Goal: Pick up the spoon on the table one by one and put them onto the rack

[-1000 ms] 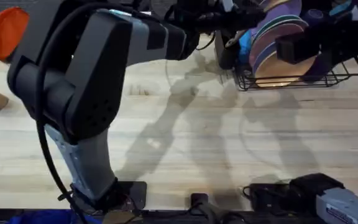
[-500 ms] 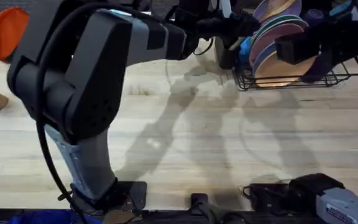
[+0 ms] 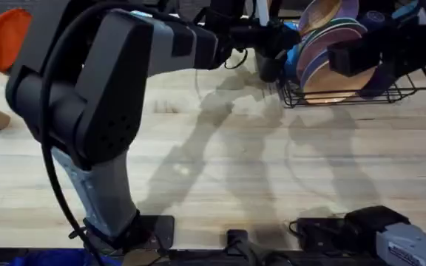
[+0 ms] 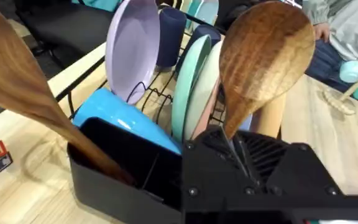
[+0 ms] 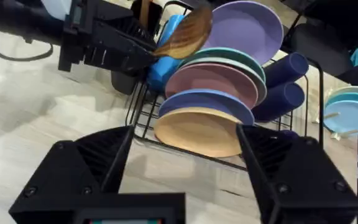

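Left arm: we see it reach from its base at the lower left across the large light butcher-block wooden table (image 3: 220, 170) to the near-left end of the rack.
Left gripper (image 4: 232, 146): its black fingers pinch the slim handle of a brown wooden spoon (image 4: 263, 59), whose oval bowl stands above them; from the right wrist that bowl sits over the rack's left end (image 5: 185, 34).
Second spoon: another plain brown wooden spoon (image 4: 23, 93) leans handle-down inside the black utensil holder (image 4: 120, 165), its bowl end tilted up and away from the plates.
Rack: the black wire dish rack (image 3: 346, 96) stands at the far right of the table; in it we count plates on edge, a lilac one (image 5: 247, 31), a mint green one (image 5: 229, 59), a pink one (image 5: 213, 81), a blue-violet one (image 5: 207, 102) and a tan orange one (image 5: 197, 130).
Beside the holder: a bright blue plastic piece (image 4: 120, 118) lies against the holder's rim, touching it.
Right gripper (image 5: 182, 152): its two black fingers are spread wide apart with nothing between them, hanging above the table just in front of the rack.
Table edge: an orange round disc (image 3: 7, 37) sits at the far left corner.
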Robot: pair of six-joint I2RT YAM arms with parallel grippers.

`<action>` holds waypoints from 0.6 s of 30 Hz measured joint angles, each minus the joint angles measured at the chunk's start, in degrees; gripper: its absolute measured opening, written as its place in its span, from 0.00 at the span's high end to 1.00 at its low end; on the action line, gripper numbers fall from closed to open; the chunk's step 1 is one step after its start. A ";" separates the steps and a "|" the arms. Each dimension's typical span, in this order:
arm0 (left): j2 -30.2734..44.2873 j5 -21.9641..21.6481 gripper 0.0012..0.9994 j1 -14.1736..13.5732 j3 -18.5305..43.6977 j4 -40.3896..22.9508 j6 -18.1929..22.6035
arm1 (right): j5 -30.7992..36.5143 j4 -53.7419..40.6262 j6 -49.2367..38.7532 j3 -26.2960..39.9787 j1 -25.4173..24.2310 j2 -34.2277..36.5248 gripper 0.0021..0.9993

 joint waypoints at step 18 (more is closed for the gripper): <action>-0.02 0.94 0.96 0.63 0.00 -4.24 0.25 | 0.00 0.00 -0.17 0.00 0.00 0.00 0.00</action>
